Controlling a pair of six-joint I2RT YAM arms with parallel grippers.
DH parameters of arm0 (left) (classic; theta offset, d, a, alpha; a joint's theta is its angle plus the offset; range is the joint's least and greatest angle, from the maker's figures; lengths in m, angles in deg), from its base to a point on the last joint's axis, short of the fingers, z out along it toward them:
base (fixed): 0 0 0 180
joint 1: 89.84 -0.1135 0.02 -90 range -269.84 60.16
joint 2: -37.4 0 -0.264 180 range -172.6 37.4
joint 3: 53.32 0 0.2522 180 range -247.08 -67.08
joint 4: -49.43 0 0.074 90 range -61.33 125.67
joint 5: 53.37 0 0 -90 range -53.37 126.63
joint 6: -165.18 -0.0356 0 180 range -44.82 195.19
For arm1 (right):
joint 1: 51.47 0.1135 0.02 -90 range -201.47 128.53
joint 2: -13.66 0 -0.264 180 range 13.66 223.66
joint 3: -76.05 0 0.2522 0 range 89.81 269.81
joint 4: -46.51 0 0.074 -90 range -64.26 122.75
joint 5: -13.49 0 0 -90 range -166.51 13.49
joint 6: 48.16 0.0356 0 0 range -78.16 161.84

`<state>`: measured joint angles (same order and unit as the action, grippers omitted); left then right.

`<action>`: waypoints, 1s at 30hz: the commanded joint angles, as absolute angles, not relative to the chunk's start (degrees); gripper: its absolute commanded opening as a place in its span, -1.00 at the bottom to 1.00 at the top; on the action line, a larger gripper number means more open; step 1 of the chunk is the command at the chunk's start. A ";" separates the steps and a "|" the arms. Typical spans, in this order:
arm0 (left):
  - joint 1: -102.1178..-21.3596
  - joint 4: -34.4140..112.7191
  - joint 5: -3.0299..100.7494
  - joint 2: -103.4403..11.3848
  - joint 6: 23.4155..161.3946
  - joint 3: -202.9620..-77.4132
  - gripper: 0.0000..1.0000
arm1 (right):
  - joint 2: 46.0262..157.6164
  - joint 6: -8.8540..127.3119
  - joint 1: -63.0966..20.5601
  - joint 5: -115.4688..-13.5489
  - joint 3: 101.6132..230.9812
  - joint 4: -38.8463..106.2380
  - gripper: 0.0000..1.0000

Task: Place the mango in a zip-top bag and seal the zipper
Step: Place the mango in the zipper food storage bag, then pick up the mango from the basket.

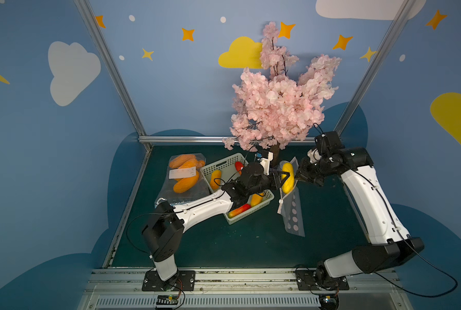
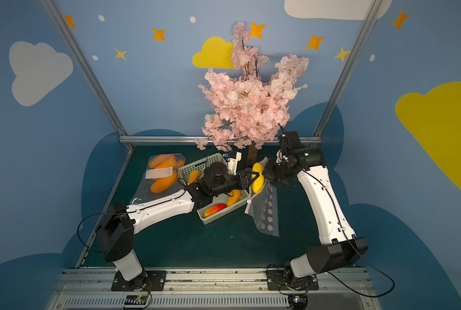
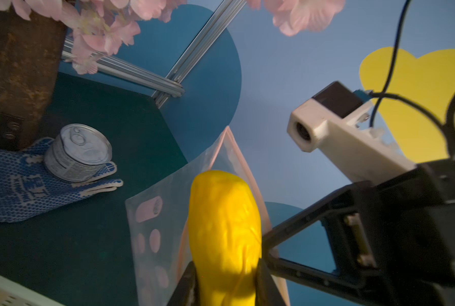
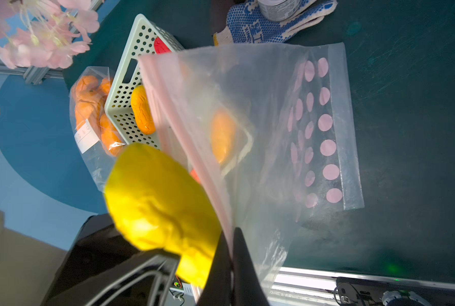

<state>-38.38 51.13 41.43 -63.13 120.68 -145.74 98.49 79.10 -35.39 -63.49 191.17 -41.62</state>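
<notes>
Left fingers (image 3: 185, 287) are gripping a yellow mango (image 1: 287, 178) around its middle, likely smooth and slippery | right fingers (image 4: 243, 267) are pinching the zipper edge of the thin, floppy bag (image 4: 274, 119).

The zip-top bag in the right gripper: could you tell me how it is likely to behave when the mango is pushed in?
Probably floppy: the zip-top bag sags and creases below the rim pinched by the right gripper. Likely very light, so the mango may shove it aside. Its glossy film could slip from the pinch.
</notes>
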 commanded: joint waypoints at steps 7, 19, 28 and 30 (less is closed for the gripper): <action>-35.97 36.73 39.14 -62.33 109.44 -153.35 0.07 | 97.95 78.82 -35.93 -62.77 195.00 -42.83 -1.00; -38.06 19.32 33.48 -47.63 111.72 -151.32 0.68 | 97.42 79.02 -36.56 -64.83 194.29 -41.79 -1.00; -55.23 2.11 34.18 -54.23 128.71 -148.95 0.51 | 96.82 79.73 -36.67 -65.35 192.83 -40.24 -1.00; -57.60 3.98 36.08 -59.81 131.23 -150.99 0.51 | 96.74 79.87 -36.70 -65.18 192.48 -39.78 -1.00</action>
